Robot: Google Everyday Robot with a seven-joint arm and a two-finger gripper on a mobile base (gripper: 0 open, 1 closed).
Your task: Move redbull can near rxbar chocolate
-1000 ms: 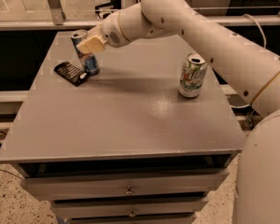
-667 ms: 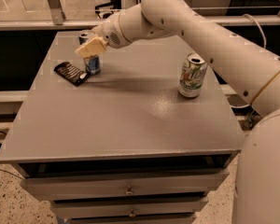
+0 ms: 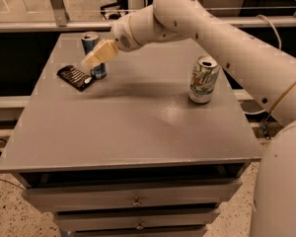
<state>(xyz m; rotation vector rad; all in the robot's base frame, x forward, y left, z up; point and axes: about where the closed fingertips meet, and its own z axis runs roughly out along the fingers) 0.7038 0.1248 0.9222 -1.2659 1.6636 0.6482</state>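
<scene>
The redbull can (image 3: 92, 42) stands upright on the grey table (image 3: 138, 127) at its far left, blue and silver with its silver top showing. The rxbar chocolate (image 3: 74, 77), a flat dark wrapper with white text, lies right beside the can's base on its left, touching or nearly touching it. My gripper (image 3: 99, 55) reaches in from the right on the white arm (image 3: 187, 19). It sits in front of the can's middle and hides part of the can's body.
A wider white-and-green soda can (image 3: 203, 80) stands upright at the table's right side, under my arm. The table has drawers below its front edge (image 3: 133, 201). A metal rail (image 3: 54, 23) runs behind the table.
My gripper has shifted a little to the right across the can. The can's top now shows clear of it. The bar and the soda can have not moved.
</scene>
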